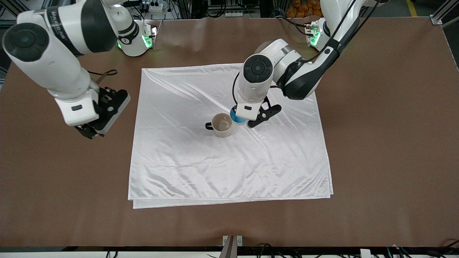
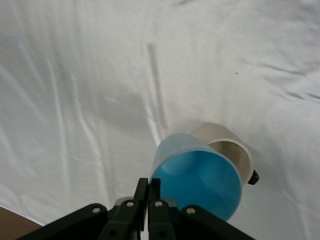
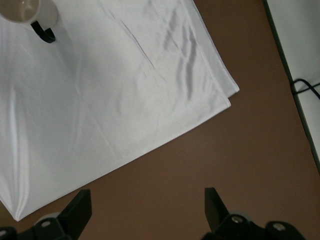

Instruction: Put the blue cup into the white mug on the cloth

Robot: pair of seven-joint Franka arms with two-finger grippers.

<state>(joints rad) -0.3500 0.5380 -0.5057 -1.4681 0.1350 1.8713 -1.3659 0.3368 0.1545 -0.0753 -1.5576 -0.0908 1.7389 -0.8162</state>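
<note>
- Left tool up in the air over the cloth, clenched on the rim of the blue cup; fingers pressed together on the cup wall in the left wrist view.
- Blue cup held off the cloth, tilted, bright blue inside facing the wrist camera; hangs just beside the white mug toward the left arm's end of the worktop, its edge overlapping the mug rim in both views. Not inside the mug.
- White mug upright on the cloth, directly below and beside the left tool; pale inside visible, black handle pointing toward the right arm's end of the worktop.
- Right tool released, fingers spread wide with nothing between them; hangs over bare brown worktop off the cloth edge at the right arm's end. Right arm moving.
- Cloth corner and mug with handle seen well apart from the right tool in the right wrist view.
- Cloth folded double, wrinkled, flat on the worktop.
</note>
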